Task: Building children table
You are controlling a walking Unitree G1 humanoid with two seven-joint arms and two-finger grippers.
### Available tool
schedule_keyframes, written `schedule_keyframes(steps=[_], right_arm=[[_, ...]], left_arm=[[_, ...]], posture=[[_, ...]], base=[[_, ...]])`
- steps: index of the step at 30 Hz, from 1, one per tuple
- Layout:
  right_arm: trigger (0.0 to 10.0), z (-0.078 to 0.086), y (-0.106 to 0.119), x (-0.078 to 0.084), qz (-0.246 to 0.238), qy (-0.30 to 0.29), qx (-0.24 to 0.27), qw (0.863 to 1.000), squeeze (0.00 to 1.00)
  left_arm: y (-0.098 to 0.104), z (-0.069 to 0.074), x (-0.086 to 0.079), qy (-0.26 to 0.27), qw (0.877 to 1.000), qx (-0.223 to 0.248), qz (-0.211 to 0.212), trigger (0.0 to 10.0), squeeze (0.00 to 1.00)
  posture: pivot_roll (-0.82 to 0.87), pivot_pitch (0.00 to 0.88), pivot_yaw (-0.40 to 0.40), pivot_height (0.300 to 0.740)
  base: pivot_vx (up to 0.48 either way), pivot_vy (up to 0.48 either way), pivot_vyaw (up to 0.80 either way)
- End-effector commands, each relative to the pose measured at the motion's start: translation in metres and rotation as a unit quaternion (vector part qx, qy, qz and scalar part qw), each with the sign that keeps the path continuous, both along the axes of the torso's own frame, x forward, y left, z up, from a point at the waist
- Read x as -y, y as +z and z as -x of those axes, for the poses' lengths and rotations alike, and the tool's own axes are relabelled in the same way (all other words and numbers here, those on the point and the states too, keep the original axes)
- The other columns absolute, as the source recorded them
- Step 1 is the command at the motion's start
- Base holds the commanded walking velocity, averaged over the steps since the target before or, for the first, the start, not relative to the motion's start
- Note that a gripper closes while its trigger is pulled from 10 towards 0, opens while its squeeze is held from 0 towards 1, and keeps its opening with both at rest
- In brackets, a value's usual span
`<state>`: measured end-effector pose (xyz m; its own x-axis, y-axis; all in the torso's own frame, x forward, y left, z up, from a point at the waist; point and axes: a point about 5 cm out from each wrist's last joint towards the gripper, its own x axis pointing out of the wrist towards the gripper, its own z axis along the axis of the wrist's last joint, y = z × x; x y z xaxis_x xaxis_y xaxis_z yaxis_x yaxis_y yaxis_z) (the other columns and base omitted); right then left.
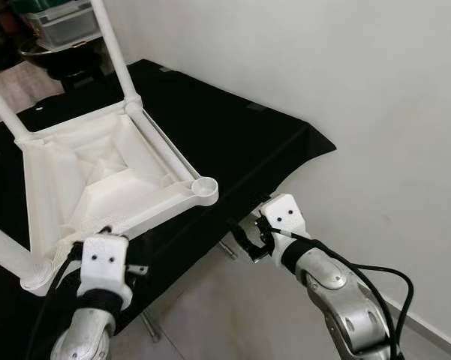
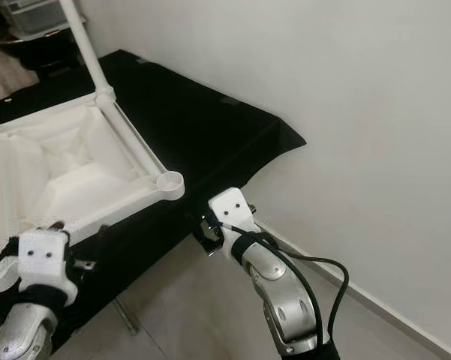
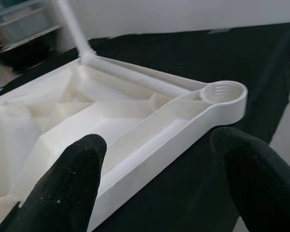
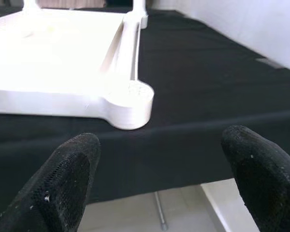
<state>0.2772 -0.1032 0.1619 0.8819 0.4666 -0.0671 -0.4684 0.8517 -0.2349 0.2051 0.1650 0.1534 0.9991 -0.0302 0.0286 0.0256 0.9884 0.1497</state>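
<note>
The white tabletop [image 1: 97, 176] lies upside down on a black cloth [image 1: 233, 135], taking up the left half of the left eye frame. That way up, its ribbed underside and corner sockets face the ceiling, where legs can be screwed in. Three legs [image 1: 114, 46] already stand in their corners, one rising out of the top of the frame and two at the left edge. The socket [image 1: 205, 187] at the near right corner, just left of centre, is empty, and in the left wrist view its thread [image 3: 223, 91] shows.

The left gripper [image 3: 159, 179], lower left, hangs spread and empty, straddling the tabletop's near rim, probably to steady it. The right gripper [image 4: 164, 174], lower centre, is also spread and empty, below the cloth's edge and aimed at the socket.
</note>
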Motion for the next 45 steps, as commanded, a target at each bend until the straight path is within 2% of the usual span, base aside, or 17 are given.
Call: schedule_keyframes(steps=[1, 2, 3, 5, 8, 11, 14, 16, 18, 20, 28, 30, 37, 42, 45], right_arm=[[10.0, -0.001, 0.003, 0.0, -0.009, 0.0, 0.009, 1.0, 0.0], [10.0, -0.001, 0.003, 0.0, -0.009, 0.0, 0.009, 1.0, 0.0], [10.0, 0.0, 0.005, -0.003, -0.023, 0.03, 0.005, 0.999, 0.0], [10.0, 0.003, 0.008, -0.012, -0.021, 0.083, 0.009, 0.996, 0.0], [10.0, 0.003, 0.008, -0.015, -0.016, 0.099, 0.012, 0.995, 0.0], [10.0, -0.002, 0.008, -0.017, -0.007, 0.104, 0.021, 0.994, 0.0], [10.0, -0.004, 0.009, -0.017, -0.006, 0.103, 0.023, 0.994, 0.0], [10.0, -0.011, 0.009, -0.017, -0.003, 0.097, 0.027, 0.995, 0.0], [10.0, -0.011, 0.009, -0.017, -0.003, 0.097, 0.027, 0.995, 0.0], [10.0, -0.017, 0.01, -0.016, -0.002, 0.089, 0.031, 0.996, 0.0], [10.0, -0.023, 0.006, -0.017, 0.0, 0.073, 0.026, 0.997, 0.0], [10.0, -0.026, 0.004, -0.016, -0.004, 0.055, 0.024, 0.998, 0.0], [10.0, -0.029, 0.002, -0.016, 0.003, 0.052, 0.027, 0.998, 0.0], [10.0, -0.031, 0.001, -0.018, 0.009, 0.06, 0.028, 0.998, 0.0], [10.0, -0.029, 0.0, -0.022, 0.023, 0.082, 0.031, 0.996, 0.0]], left_arm=[[-0.004, 0.0, -0.003, 0.001, 1.0, -0.01, -0.014, 10.0, 0.0], [-0.004, 0.0, -0.003, 0.001, 1.0, -0.01, -0.014, 10.0, 0.0], [-0.001, -0.002, -0.001, -0.003, 1.0, -0.012, -0.021, 10.0, 0.0], [0.002, -0.005, 0.007, -0.015, 0.998, -0.017, -0.058, 10.0, 0.0], [0.002, -0.005, 0.013, -0.044, 0.997, -0.019, -0.058, 10.0, 0.0], [0.002, 0.001, 0.031, -0.133, 0.99, -0.024, -0.04, 10.0, 0.0], [0.002, 0.002, 0.033, -0.143, 0.989, -0.024, -0.035, 10.0, 0.0], [0.001, 0.002, 0.038, -0.159, 0.987, -0.034, -0.007, 10.0, 0.0], [0.001, 0.002, 0.038, -0.159, 0.987, -0.034, -0.007, 10.0, 0.0], [0.002, 0.002, 0.042, -0.172, 0.984, -0.041, 0.014, 10.0, 0.0], [0.0, -0.002, 0.044, -0.178, 0.983, -0.047, 0.016, 10.0, 0.0], [-0.002, -0.006, 0.042, -0.18, 0.982, -0.05, 0.019, 10.0, 0.0], [-0.002, -0.009, 0.039, -0.18, 0.982, -0.054, 0.029, 10.0, 0.0], [0.001, -0.011, 0.039, -0.176, 0.983, -0.045, 0.026, 10.0, 0.0], [0.002, -0.013, 0.038, -0.173, 0.984, -0.039, 0.022, 10.0, 0.0]], posture=[[-0.06, 0.119, 0.101, 0.74], [-0.06, 0.119, 0.101, 0.74], [-0.07, 0.105, 0.106, 0.74], [-0.06, 0.096, 0.102, 0.74], [-0.07, 0.095, 0.103, 0.74], [-0.06, 0.089, 0.102, 0.74], [-0.06, 0.088, 0.101, 0.74], [-0.06, 0.087, 0.101, 0.74], [-0.06, 0.087, 0.101, 0.74], [-0.05, 0.089, 0.101, 0.74], [-0.05, 0.092, 0.1, 0.74], [-0.06, 0.09, 0.101, 0.74], [-0.06, 0.087, 0.102, 0.74], [-0.06, 0.084, 0.099, 0.74], [-0.06, 0.083, 0.101, 0.74]], base=[[0.0, 0.0, 0.0], [0.0, 0.0, 0.0], [0.0, 0.0, 0.8], [0.0, 0.0, 0.8], [0.0, 0.0, 0.8], [0.0, 0.0, 0.79], [0.0, 0.0, 0.79], [0.0, 0.0, 0.79], [0.0, 0.0, 0.79], [0.0, 0.0, 0.79], [0.0, 0.0, 0.77], [0.0, -0.236, 0.0], [0.0, -0.479, 0.0], [0.0, 0.0, 0.0], [0.0, 0.0, 0.8]])
